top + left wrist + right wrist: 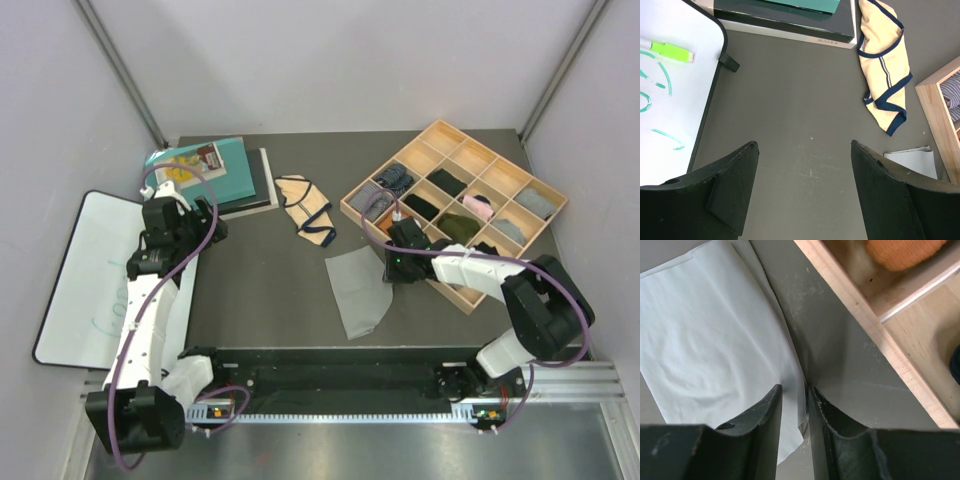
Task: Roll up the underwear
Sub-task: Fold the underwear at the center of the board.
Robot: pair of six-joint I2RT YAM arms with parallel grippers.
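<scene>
The right gripper (pixel 795 390) pinches the right edge of the light-grey briefs (pixel 358 290), jaws almost together; the briefs lie flat at near centre, just left of the wooden tray (pixel 437 127). The left gripper (pixel 805 145) hovers at the left, jaws spread wide. The beige navy-edged briefs (pixel 885 75) lie crumpled at far centre.

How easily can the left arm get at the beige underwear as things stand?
Probably yes, quite easily. The left fingers stand open over the bare table, and the beige underwear lies ahead of them, to their right, with nothing in between. Only the stack of books sits close to its far end.
</scene>
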